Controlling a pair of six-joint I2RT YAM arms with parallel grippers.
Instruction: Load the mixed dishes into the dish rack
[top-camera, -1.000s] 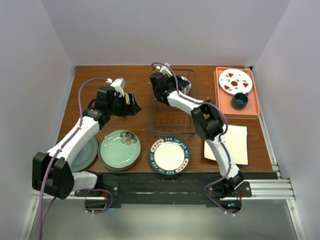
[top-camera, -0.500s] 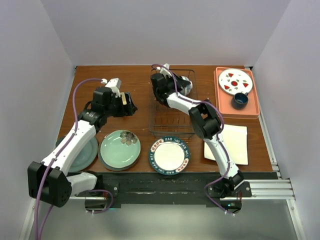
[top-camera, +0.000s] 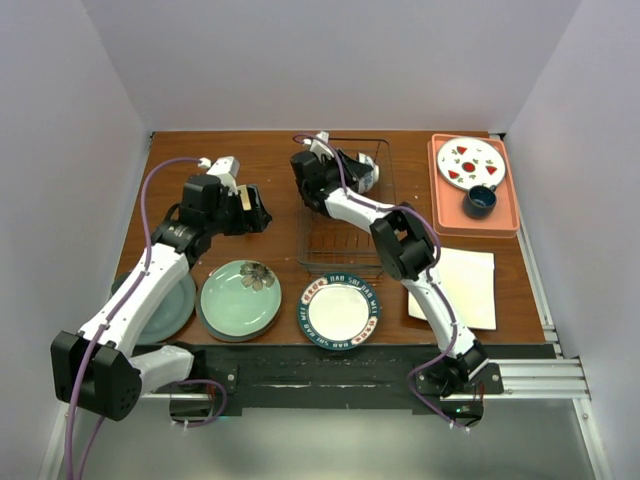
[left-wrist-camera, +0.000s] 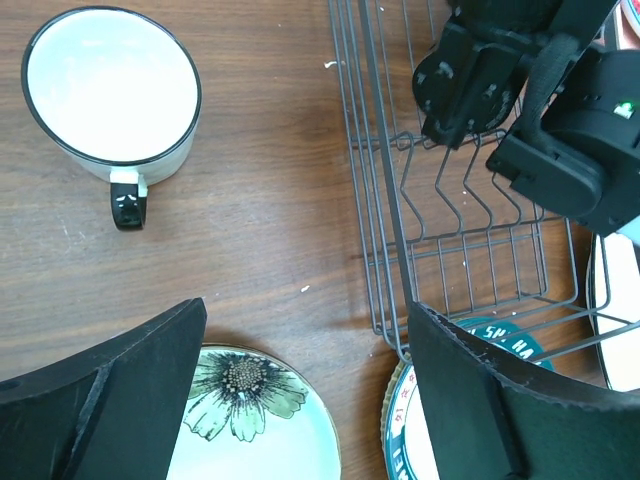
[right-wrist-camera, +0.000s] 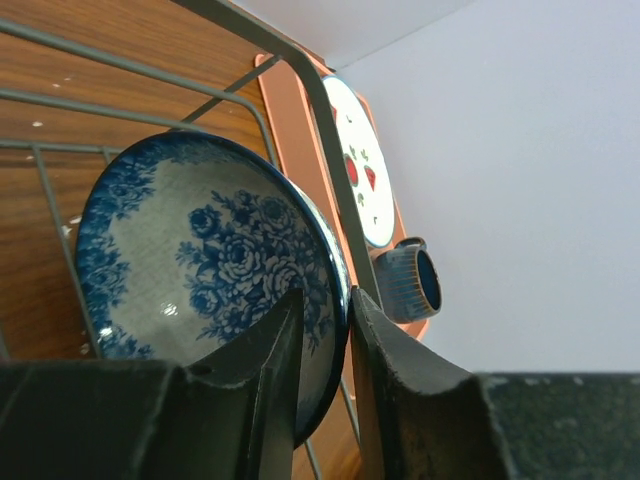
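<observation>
Inside the dark wire dish rack (top-camera: 340, 250), the right tool (right-wrist-camera: 325, 300) sat narrow around the rim of the small blue-white bowl (right-wrist-camera: 210, 260). I could not tell if it pinched. Left of the rack, the left tool (left-wrist-camera: 308, 305) stood wide open.

Your left arm (top-camera: 140, 290) and right arm (top-camera: 432, 290): white link shells, black joint housings. The black base blocks (top-camera: 100, 372) sit at 7 and 5 o'clock in the top view. A purple cable (top-camera: 150, 195) loops along each arm, base to wrist. Left tool (top-camera: 255, 208) and right tool (top-camera: 362, 175) are black, each with a small white block on the wrist behind it. The fingers (left-wrist-camera: 120, 400) are matte black wedges with slightly rough edges. A green light (left-wrist-camera: 627, 108) shows on the right arm's black housing, at 2 o'clock in your left wrist view.
</observation>
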